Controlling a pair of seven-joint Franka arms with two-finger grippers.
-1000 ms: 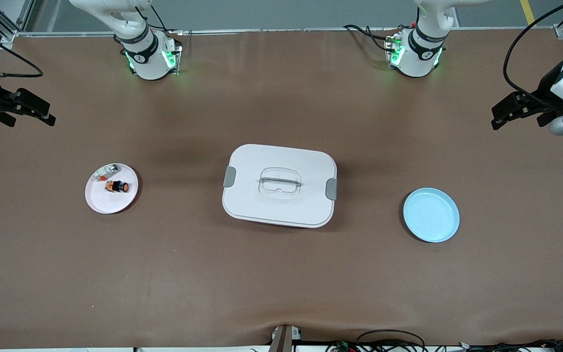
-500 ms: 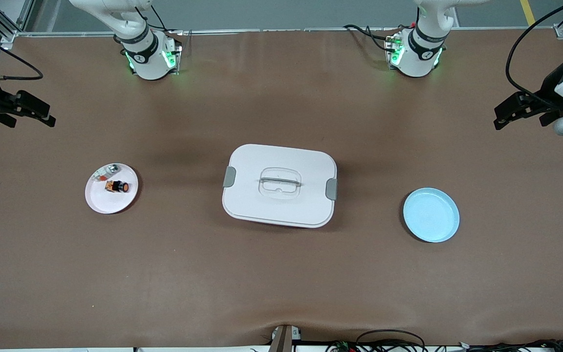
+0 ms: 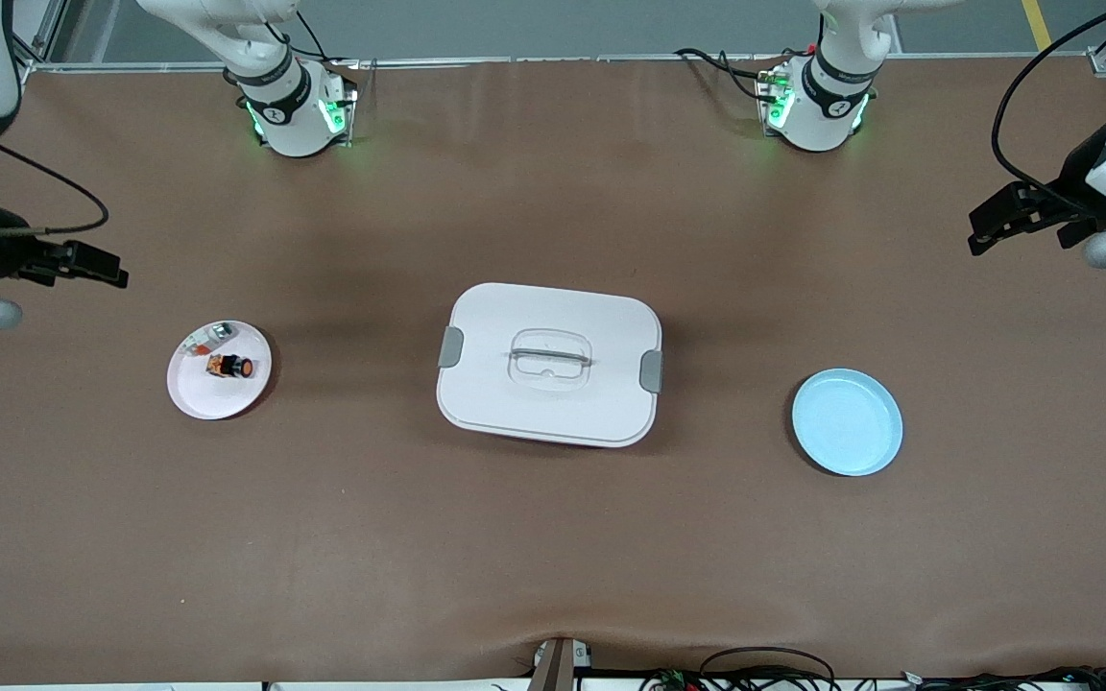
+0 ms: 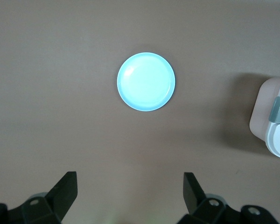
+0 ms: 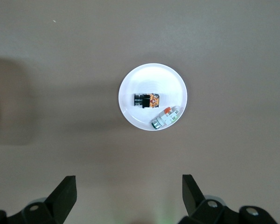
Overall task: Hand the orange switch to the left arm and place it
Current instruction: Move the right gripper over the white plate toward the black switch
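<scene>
The orange switch (image 3: 229,366) lies on its side on a round pink plate (image 3: 219,395) toward the right arm's end of the table. In the right wrist view the switch (image 5: 146,100) lies on the plate (image 5: 154,77). My right gripper (image 3: 97,267) is open and empty, up over bare table beside that plate; it also shows in its wrist view (image 5: 129,186). The white box (image 3: 553,307) stands at the table's middle. My left gripper (image 3: 990,226) is open and empty over bare table at the left arm's end, also shown in its wrist view (image 4: 130,184).
A small silver-and-clear part (image 3: 207,338) lies on the pink plate next to the switch, also in the right wrist view (image 5: 165,117). An empty blue plate (image 3: 847,422) sits toward the left arm's end, also in the left wrist view (image 4: 146,81). The box's clip end shows there (image 4: 277,116).
My right gripper has come down some way over the table. My left gripper has barely moved. The switch, plates and box have not moved.
</scene>
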